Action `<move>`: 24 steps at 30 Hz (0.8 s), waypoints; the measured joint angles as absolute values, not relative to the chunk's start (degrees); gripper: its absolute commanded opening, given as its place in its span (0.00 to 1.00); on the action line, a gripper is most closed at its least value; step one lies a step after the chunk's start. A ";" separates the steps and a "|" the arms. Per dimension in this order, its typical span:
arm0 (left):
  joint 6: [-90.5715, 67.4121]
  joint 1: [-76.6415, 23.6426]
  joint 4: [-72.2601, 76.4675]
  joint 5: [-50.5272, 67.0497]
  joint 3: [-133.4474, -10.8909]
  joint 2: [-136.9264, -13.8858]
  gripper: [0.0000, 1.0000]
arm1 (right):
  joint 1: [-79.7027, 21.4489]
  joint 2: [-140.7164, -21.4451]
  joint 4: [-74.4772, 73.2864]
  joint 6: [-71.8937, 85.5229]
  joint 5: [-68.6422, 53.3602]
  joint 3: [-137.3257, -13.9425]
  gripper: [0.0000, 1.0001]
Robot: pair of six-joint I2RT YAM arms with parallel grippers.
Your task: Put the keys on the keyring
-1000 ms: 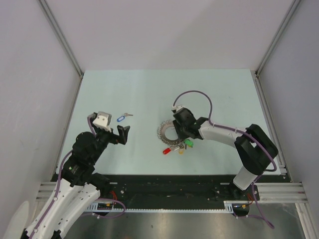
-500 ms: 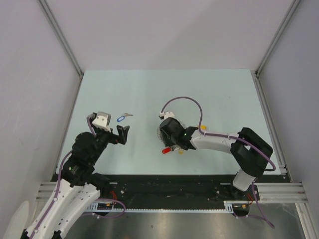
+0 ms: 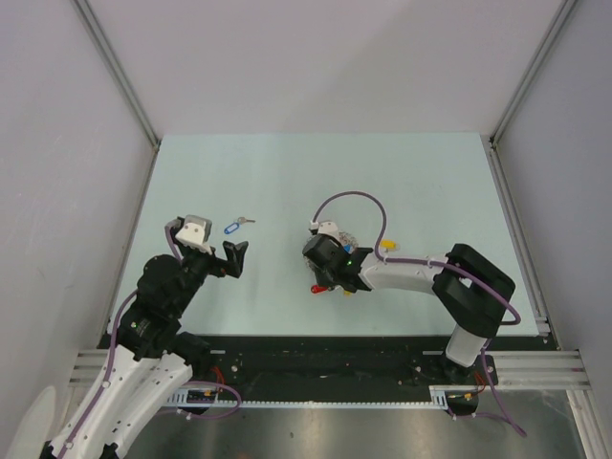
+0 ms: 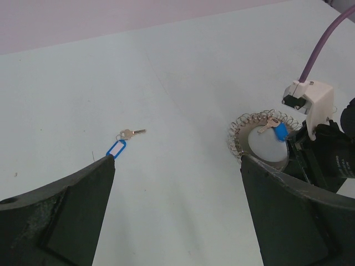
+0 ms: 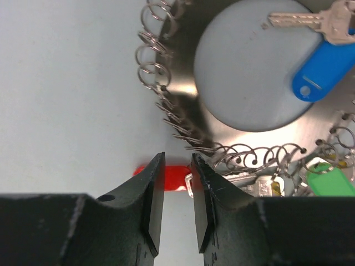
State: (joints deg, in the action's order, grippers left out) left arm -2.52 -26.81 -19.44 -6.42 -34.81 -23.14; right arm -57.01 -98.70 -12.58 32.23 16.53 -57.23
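Evidently reaching for the key beside the large grey metal keyring (image 5: pixel 183 105), the right gripper (image 5: pixel 175 205), jaws barely apart, sits over the key's red tag (image 5: pixel 141 170); next it must pinch that tiny red-tagged silver key, while the left gripper (image 4: pixel 176 162), jaws spread, stays still.

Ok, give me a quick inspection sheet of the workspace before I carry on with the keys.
Surface: pale green tabletop, flat.
Job's things: loose blue-tagged key on the table ahead of the left gripper; keyring under the right gripper, with a second blue-tagged key lying across its middle.
Clutter: small yellow item beside the right arm, too small to identify.
Grippers: left gripper open, holding nothing; right gripper has its fingers a narrow gap apart over the red tag.
Cables: purple cable loops above the right wrist.
Surroundings: plain grey walls, metal frame rails.
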 measured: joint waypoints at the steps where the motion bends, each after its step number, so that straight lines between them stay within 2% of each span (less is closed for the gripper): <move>1: -2.52 -26.81 -19.44 -6.42 -34.81 -23.14 1.00 | -57.01 -98.70 -13.52 32.56 17.28 -57.19 0.30; 17: -2.52 -26.81 -19.44 -6.24 -34.81 -23.14 1.00 | -52.27 -89.84 -22.83 33.82 24.10 -49.50 0.36; 24: -2.52 -26.81 -19.44 -6.22 -34.81 -23.14 1.00 | -52.88 -85.19 -20.40 30.63 21.61 -49.50 0.37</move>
State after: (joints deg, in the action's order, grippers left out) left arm -2.52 -26.81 -19.44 -6.22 -34.81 -23.14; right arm -52.88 -85.19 -20.40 30.63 21.61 -49.50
